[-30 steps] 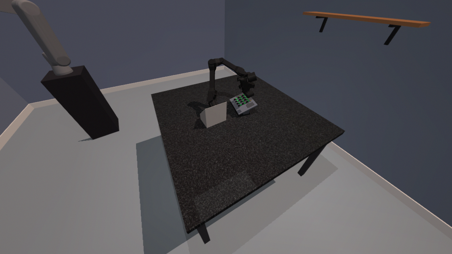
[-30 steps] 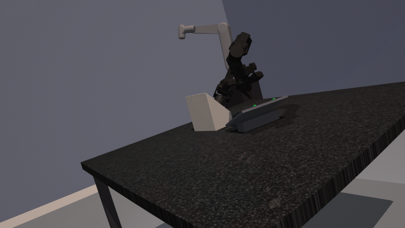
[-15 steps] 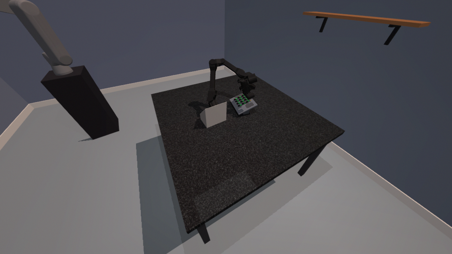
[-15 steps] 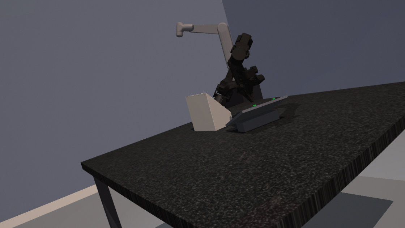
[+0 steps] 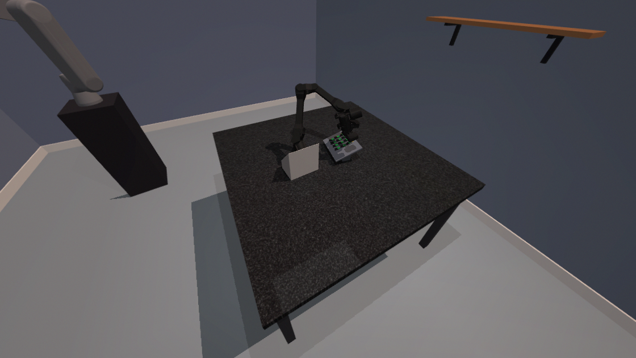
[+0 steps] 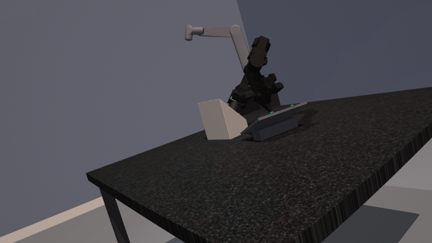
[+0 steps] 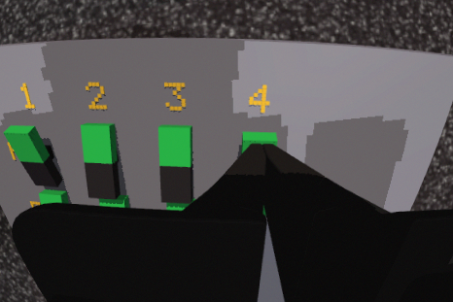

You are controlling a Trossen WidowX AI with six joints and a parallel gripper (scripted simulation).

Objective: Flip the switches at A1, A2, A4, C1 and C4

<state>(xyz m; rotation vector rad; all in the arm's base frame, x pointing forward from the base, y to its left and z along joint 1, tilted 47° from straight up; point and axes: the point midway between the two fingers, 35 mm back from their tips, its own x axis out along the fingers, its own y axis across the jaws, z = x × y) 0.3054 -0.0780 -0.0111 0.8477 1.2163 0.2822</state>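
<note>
The gripper, fingers closed on nothing, has its tips at the green end of the A4 switch on the grey switch panel, near the table's far edge, beside a beige wedge block.

Top view: high in the room, far off, looking down across the table at the panel. Exterior view: low, near the table edge, facing the panel side-on. Wrist view: right above the panel, looking past the closed gripper. All three share the panel.
</note>
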